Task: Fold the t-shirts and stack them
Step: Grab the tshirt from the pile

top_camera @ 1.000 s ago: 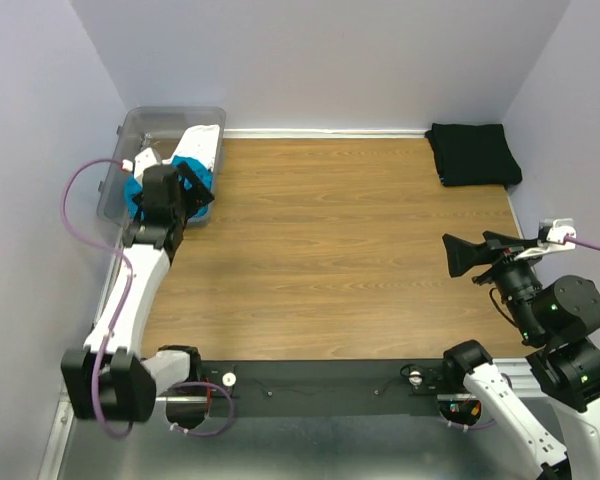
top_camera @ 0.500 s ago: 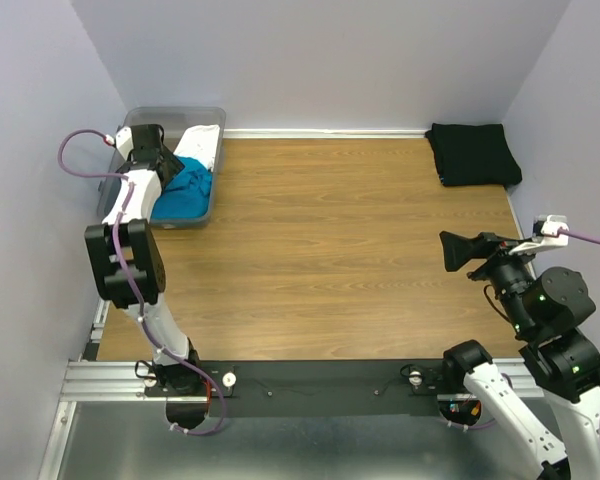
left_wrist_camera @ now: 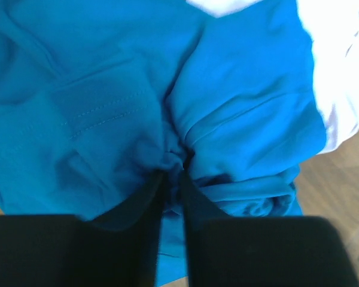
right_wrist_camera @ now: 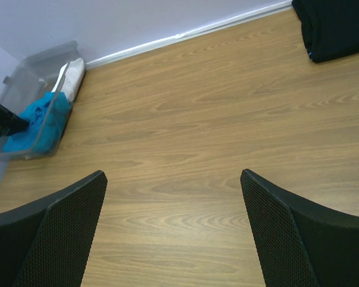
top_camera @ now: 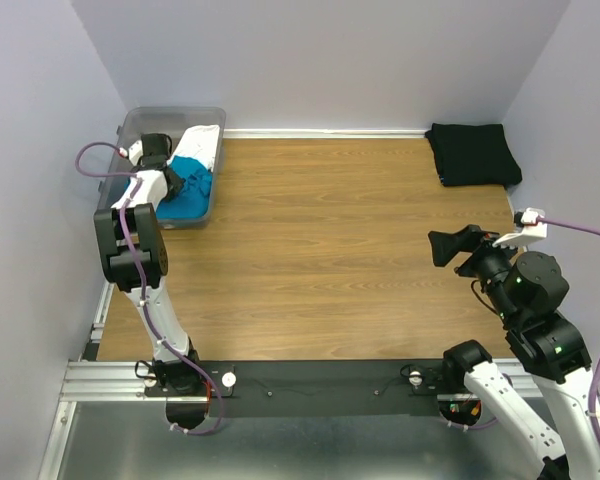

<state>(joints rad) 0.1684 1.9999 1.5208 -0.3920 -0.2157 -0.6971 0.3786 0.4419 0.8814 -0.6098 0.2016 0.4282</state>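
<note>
Right now my left gripper (left_wrist_camera: pixel 172 178) sits inside the grey tub (top_camera: pixel 170 114) at the bench's 10 o'clock corner. Its jaws are nearly together with a puckered fold of the teal-blue t-shirt (left_wrist_camera: pixel 239 119) caught between them. The white t-shirt (top_camera: pixel 204 142) lies touching the teal one on its 1 o'clock side in the tub, so I judge the main risk is dragging it along. To do this lift well I would raise straight up first, slowly, until the teal cloth hangs free of the tub wall. Only then would I carry it to the open wood of the bench (top_camera: pixel 320 230) at centre. The pinch looks small, a single gather of fabric, so a jerk could let it slip; steady speed matters. My right gripper (right_wrist_camera: pixel 172 174) hovers spread wide over the bench near 4 o'clock, holding nothing, well placed to take a second edge once the shirt is laid out. The black t-shirt (top_camera: pixel 472 153) lies folded at 2 o'clock, a sensible base for the stack.
</note>
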